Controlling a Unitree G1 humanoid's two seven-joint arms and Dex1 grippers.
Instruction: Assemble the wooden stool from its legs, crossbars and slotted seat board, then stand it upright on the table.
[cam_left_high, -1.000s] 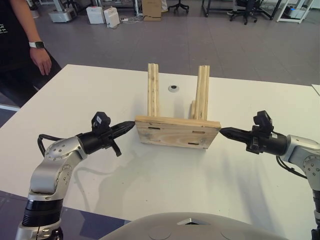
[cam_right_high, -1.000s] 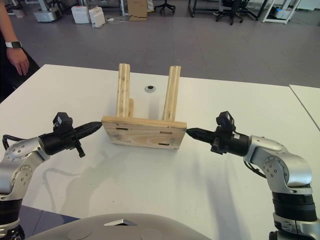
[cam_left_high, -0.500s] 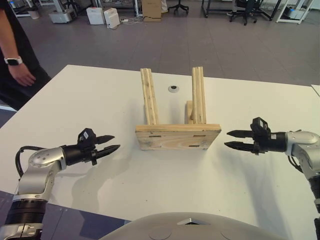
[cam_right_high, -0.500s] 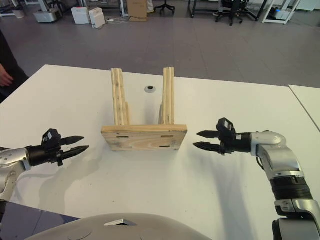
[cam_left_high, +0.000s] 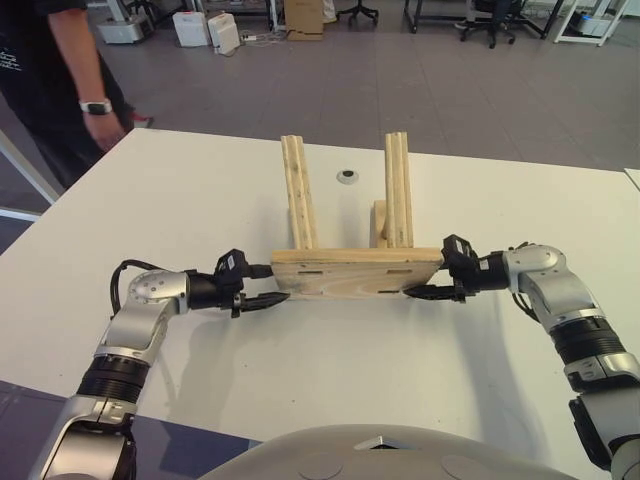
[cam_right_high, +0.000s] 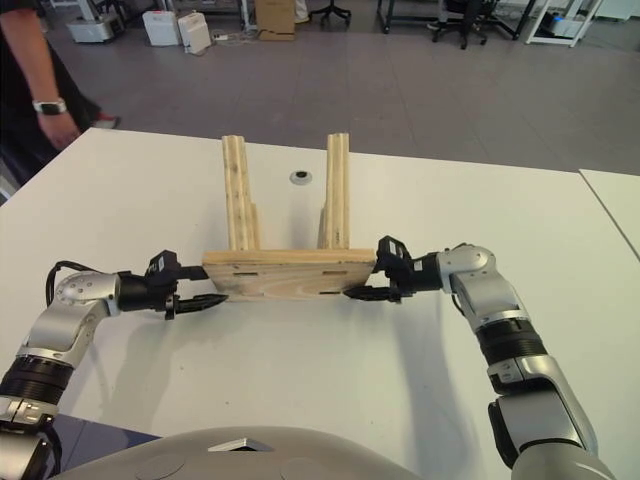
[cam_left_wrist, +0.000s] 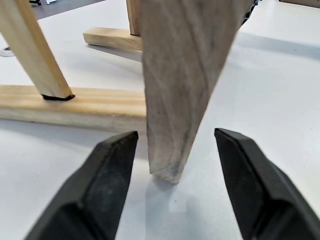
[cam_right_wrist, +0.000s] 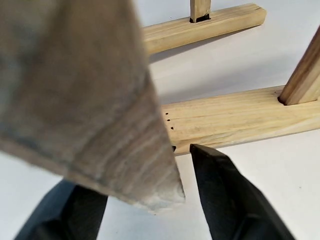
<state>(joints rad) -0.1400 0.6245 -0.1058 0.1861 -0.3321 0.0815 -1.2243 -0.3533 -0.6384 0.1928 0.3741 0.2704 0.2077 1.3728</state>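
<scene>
The wooden stool lies on its side on the white table (cam_left_high: 330, 370). Its slotted seat board (cam_left_high: 355, 273) stands on edge facing me. Two leg pairs (cam_left_high: 298, 190) (cam_left_high: 398, 188) lie flat, pointing away, each with a crossbar (cam_left_high: 380, 222). My left gripper (cam_left_high: 263, 284) is open, one finger on each face of the board's left end (cam_left_wrist: 175, 100). My right gripper (cam_left_high: 428, 280) is open in the same way at the board's right end (cam_right_wrist: 100, 100). In the wrist views each board end sits between the dark fingers (cam_left_wrist: 107, 185) (cam_right_wrist: 225, 195).
A small round grommet (cam_left_high: 346, 177) sits in the tabletop between the stool's legs. Bare white table lies on both sides of the stool and in front of it. The table's far edge (cam_left_high: 480, 160) runs behind the legs.
Both grippers, open and well off to the sides half a second ago, have moved inward to straddle the board's two ends. The stool has stayed in place.
</scene>
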